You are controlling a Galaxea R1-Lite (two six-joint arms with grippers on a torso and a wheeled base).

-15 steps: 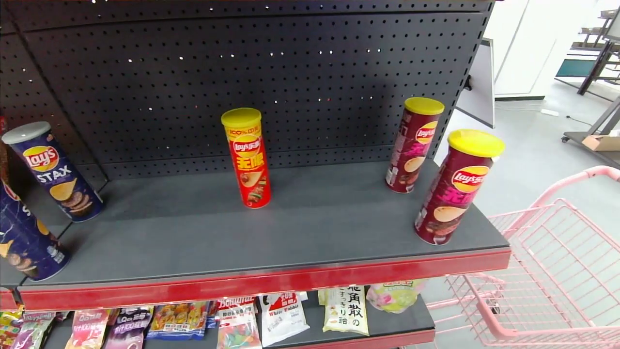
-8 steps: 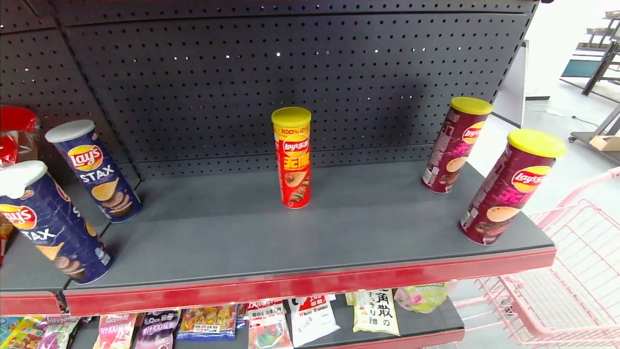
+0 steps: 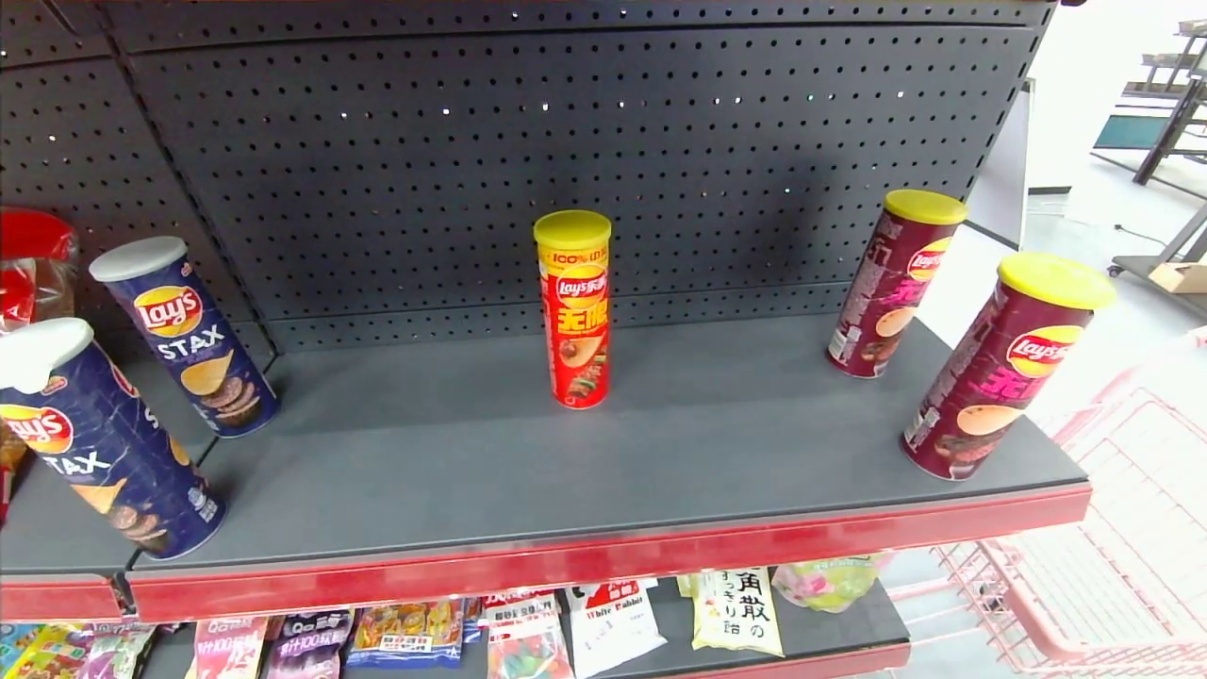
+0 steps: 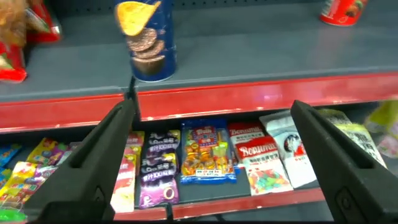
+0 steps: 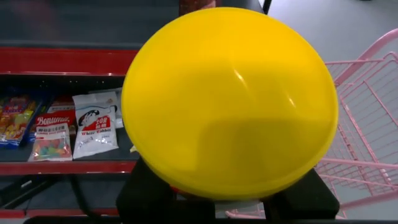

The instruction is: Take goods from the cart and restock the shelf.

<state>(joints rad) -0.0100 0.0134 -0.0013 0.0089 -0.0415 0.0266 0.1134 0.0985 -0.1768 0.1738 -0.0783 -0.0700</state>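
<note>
1. Before me, the shelf: grey board, red front lip, pegboard back.
2. Off its right end, the pink cart, wire-sided.
3. On the board, standing and well apart: two blue cans at left, one red can mid-board toward the back, two maroon cans at right.
4. My right pincer: clamped on a yellow-lidded can, held low before the shelf front, cart beside it.
5. My left pincer: fingers spread wide, nothing between them, facing the red lip.
6. Lower tier: snack bags in a row.
</note>
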